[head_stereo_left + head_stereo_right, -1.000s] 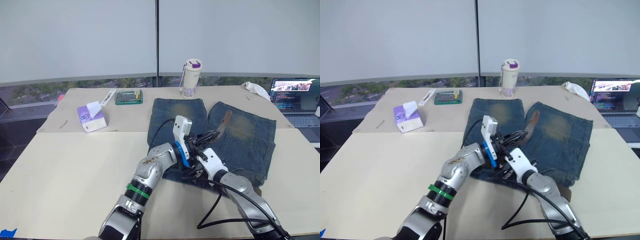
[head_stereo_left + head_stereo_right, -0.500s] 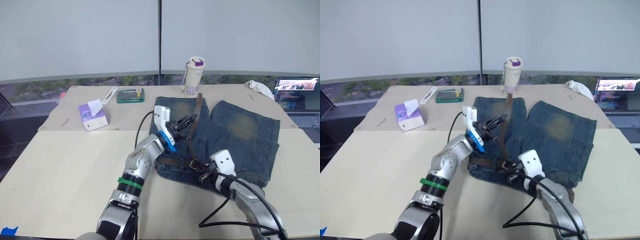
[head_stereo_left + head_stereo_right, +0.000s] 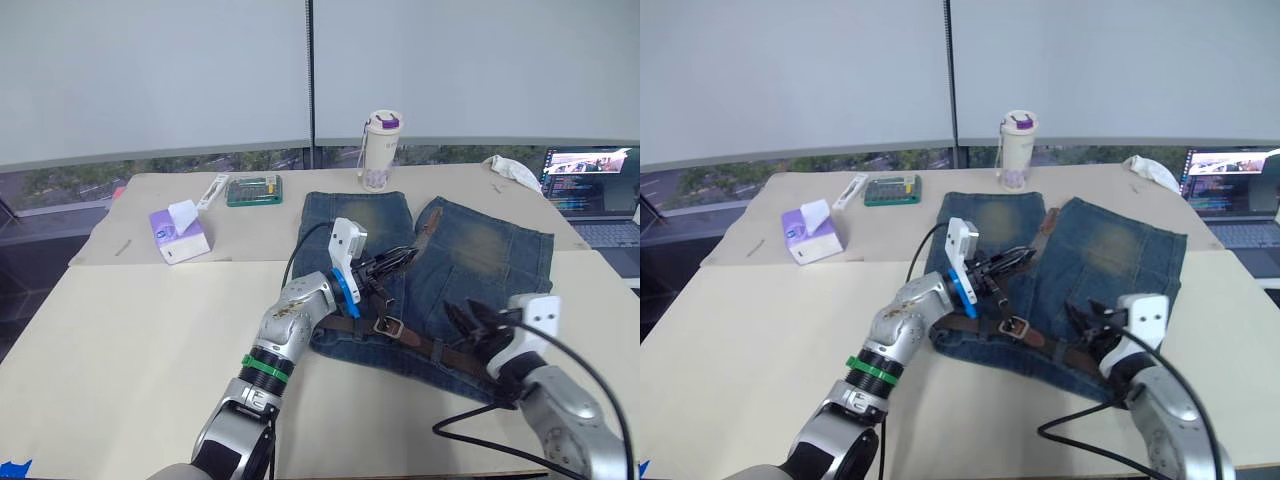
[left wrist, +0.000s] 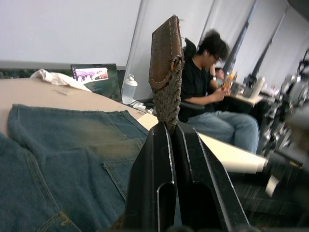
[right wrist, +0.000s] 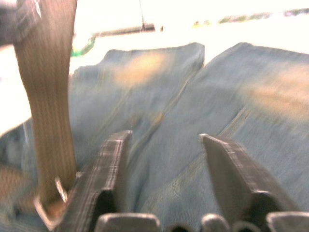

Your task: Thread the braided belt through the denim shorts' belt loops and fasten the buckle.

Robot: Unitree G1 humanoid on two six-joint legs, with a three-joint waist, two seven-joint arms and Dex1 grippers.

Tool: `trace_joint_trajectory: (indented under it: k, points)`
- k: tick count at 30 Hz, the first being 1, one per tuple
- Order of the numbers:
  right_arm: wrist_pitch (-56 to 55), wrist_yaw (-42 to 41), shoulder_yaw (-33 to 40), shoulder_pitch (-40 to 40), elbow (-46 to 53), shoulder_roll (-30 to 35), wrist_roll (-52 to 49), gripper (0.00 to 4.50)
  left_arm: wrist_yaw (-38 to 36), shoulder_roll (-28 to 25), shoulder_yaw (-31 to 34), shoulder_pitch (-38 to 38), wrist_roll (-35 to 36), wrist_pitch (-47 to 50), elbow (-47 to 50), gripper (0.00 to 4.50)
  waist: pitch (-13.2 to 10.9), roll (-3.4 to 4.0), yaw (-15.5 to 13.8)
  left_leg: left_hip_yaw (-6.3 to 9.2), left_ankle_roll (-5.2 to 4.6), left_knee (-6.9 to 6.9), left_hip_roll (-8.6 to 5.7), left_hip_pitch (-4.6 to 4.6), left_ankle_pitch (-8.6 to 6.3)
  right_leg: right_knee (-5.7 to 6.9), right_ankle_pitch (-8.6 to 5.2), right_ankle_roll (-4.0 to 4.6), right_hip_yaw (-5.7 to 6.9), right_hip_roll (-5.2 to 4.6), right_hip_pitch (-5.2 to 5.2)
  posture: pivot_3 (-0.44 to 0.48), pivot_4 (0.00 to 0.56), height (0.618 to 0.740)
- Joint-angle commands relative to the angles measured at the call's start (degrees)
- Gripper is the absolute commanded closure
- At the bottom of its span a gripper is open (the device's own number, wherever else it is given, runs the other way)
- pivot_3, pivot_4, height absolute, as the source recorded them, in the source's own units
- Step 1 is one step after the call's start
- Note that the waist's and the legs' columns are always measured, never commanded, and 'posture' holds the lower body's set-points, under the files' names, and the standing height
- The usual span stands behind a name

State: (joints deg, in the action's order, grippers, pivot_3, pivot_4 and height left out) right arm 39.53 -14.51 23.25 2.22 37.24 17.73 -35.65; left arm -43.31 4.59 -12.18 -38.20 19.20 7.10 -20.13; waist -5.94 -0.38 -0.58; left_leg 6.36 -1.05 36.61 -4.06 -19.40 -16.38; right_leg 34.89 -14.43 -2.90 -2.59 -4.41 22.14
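The denim shorts (image 3: 480,260) lie flat on the table, waistband toward me. The braided belt (image 3: 436,349) runs along the waistband, and its silver buckle (image 3: 388,325) rests near the middle. I can make out a belt loop. My left gripper (image 3: 406,256) hovers over the left leg, shut on the belt's free strap (image 4: 166,58), whose tapered end sticks out past the fingertips. My right gripper (image 3: 472,320) is at the waistband's right part, open and holding nothing. Its wrist view shows the open right gripper (image 5: 164,140), with the strap (image 5: 46,96) off to one side.
A white bottle with a purple lid (image 3: 380,150) stands behind the shorts. A tissue pack (image 3: 180,232) and a green box (image 3: 253,190) sit at the back left. A white cloth (image 3: 512,172) and a laptop (image 3: 590,185) are at the back right. A seated person (image 4: 212,92) is beyond the table.
My right gripper has opened and pulled back to the right, away from the buckle. The left gripper keeps its hold on the strap. The camera has shifted.
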Motion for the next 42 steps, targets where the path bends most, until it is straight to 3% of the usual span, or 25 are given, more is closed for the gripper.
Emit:
trace_joint_trajectory:
  k: [1, 7, 17, 20, 28, 30, 31, 38, 41, 42]
  points:
    - [5.6, 7.3, 0.7, -4.7, 6.7, -1.9, -11.0, 0.18, -0.3, -0.1, -2.4, 0.6, -4.8, -6.5, -0.7, 4.50, 0.0, 0.01, 0.0, 0.00, 0.00, -0.04, 0.01, 0.01, 0.00, 0.00, 0.00, 0.00, 0.01, 0.01, 0.00, 0.000, 0.150, 0.740]
    - [11.3, 21.9, -1.8, -11.9, 7.7, -5.3, -23.6, 0.05, 0.8, 0.6, -3.8, 2.1, -8.2, -8.8, -1.6, 4.50, 0.0, 0.03, -0.2, 0.01, -0.04, -0.07, -0.02, -0.03, 0.03, -0.02, 0.00, 0.01, 0.01, -0.06, 0.03, 0.000, 0.150, 0.740]
    - [12.3, 33.5, -4.5, -14.3, 3.3, -4.5, -28.4, 0.05, -0.2, -0.2, -4.0, 3.4, -10.6, -12.8, -1.3, 4.50, 0.0, 0.05, -0.1, -0.01, -0.06, -0.07, -0.02, -0.04, 0.04, 0.04, 0.00, 0.01, 0.02, -0.03, 0.07, 0.000, 0.150, 0.740]
    - [11.7, 35.1, -4.8, -14.4, 2.5, -4.2, -28.9, 0.87, -0.2, -0.4, -3.8, 3.3, -10.9, -13.6, -2.0, 4.50, 0.0, 0.06, -0.1, 0.00, -0.06, -0.07, -0.02, -0.04, 0.04, 0.04, 0.00, 0.01, 0.04, -0.02, 0.06, 0.000, 0.150, 0.740]
    - [10.6, 37.5, -4.9, -14.4, 1.5, -3.6, -30.3, 3.68, -1.7, -0.3, -3.4, 3.8, -9.7, -13.4, -1.8, 4.50, 0.0, 0.07, 0.0, -0.02, -0.07, -0.07, -0.02, -0.04, 0.05, 0.05, 0.00, 0.01, 0.05, -0.01, 0.06, 0.000, 0.150, 0.740]
    - [10.3, 37.9, -4.9, -14.2, 1.4, -3.6, -30.6, 4.34, -6.5, -0.4, -2.4, 4.5, -4.0, -7.4, 0.3, 4.50, 0.0, 0.07, 0.0, -0.02, -0.08, -0.07, -0.02, -0.03, 0.05, 0.05, 0.00, 0.01, 0.05, -0.01, 0.06, 0.000, 0.150, 0.740]
    - [10.3, 38.0, -5.0, -13.8, 1.4, -3.4, -30.4, 4.50, -8.5, -0.6, -1.8, 4.8, -1.6, -5.4, 1.5, 3.80, 0.0, 0.08, 0.1, -0.03, -0.08, -0.07, -0.02, -0.03, 0.05, 0.06, 0.00, 0.01, 0.05, -0.01, 0.06, 0.000, 0.150, 0.740]
    - [10.9, 36.2, -5.2, -9.0, 2.2, 0.4, -27.5, 4.50, -11.3, -4.8, 6.2, -1.1, 4.8, -1.2, 0.2, 1.45, 0.0, 0.11, 0.1, -0.03, -0.10, -0.06, -0.02, -0.04, 0.06, 0.06, 0.00, 0.01, 0.10, 0.00, 0.05, 0.000, 0.150, 0.740]
    - [12.8, 32.2, -7.4, -4.9, 3.3, 7.3, -22.2, 4.50, -12.1, -7.5, 10.8, -6.0, 8.9, 3.2, -2.1, 0.47, -0.1, 0.09, 0.1, -0.04, -0.12, -0.03, -0.03, -0.07, 0.08, 0.07, -0.01, 0.00, 0.17, 0.03, 0.06, 0.000, 0.150, 0.740]
    - [13.0, 29.6, -10.2, -3.4, 3.7, 12.2, -17.6, 4.50, -11.8, -8.1, 11.7, -7.0, 8.9, 3.3, -3.2, 0.17, -0.1, 0.08, 0.2, -0.06, -0.13, -0.02, -0.05, -0.07, 0.08, 0.06, -0.01, -0.02, 0.18, 0.03, 0.06, 0.000, 0.150, 0.740]
